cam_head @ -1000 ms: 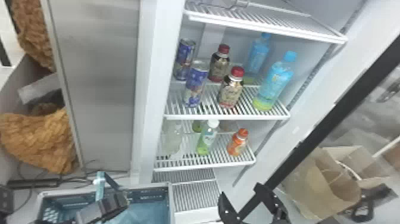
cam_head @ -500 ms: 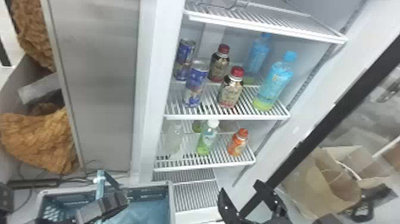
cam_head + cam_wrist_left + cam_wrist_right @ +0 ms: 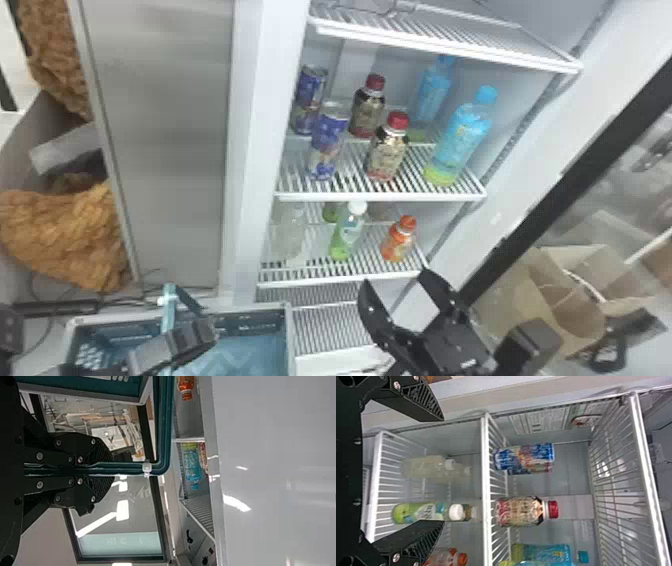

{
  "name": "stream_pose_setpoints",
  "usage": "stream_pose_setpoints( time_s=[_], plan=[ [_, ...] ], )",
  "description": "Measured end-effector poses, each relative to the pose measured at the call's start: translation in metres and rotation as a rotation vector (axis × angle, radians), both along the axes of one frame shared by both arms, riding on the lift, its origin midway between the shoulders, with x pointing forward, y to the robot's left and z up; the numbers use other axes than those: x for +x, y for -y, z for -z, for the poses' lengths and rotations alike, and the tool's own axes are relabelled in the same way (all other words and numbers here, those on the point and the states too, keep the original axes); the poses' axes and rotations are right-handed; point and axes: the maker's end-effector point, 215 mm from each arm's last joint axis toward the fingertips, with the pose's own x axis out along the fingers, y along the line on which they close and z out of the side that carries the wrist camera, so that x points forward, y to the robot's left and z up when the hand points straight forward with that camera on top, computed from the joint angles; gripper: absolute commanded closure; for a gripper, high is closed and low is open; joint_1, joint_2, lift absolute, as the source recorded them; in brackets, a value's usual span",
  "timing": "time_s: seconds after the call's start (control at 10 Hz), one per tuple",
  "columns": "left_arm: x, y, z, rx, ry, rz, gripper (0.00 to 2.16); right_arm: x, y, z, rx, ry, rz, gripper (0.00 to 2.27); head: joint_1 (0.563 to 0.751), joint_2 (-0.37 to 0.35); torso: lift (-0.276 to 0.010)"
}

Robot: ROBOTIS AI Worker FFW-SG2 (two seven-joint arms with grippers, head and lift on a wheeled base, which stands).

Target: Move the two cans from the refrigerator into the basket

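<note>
"Standing upright on the wire shelf [image 3: 380, 196]: front can [image 3: 327, 142] and rear can [image 3: 308, 100], at eleven o'clock from the right gripper [image 3: 396, 277] in the head view; is either transferred?"

"Neither; both transfers appear left to do, with the basket [image 3: 289, 340] at eight o'clock from that gripper; its fingers are spread wide, with nothing between them."

"And the left gripper [image 3: 107, 468]?"

"Closed on the basket's teal handle [image 3: 130, 468], apparently steadying it; the only part done, by my judgement, is preparation; next come grasp, withdrawal and release, twice over."
</note>
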Motion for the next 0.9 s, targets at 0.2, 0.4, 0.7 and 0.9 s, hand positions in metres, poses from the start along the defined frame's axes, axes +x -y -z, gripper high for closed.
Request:
stream_pose_setpoints(
  time_s=[0.2,0.4,0.7,0.9],
  plan=[
    [0.000,0.000,-0.001,-0.003,0.000,0.001,1.19,0.019,-0.009,-0.011,-0.009,0.016,-0.025,0.13,0.695,-0.309,-0.031],
    [0.000,-0.001,-0.001,-0.005,0.000,-0.003,1.19,0.039,-0.017,-0.019,-0.030,0.031,-0.036,0.12,0.695,-0.284,-0.031],
    [0.000,0.000,-0.001,-0.006,-0.001,-0.001,1.19,0.079,-0.020,-0.027,-0.047,0.072,-0.016,0.12,0.695,-0.265,-0.031],
    [-0.001,0.000,-0.001,-0.006,0.000,0.000,1.19,0.098,-0.016,-0.033,-0.056,0.096,0.009,0.13,0.695,-0.261,-0.031]
  ],
)
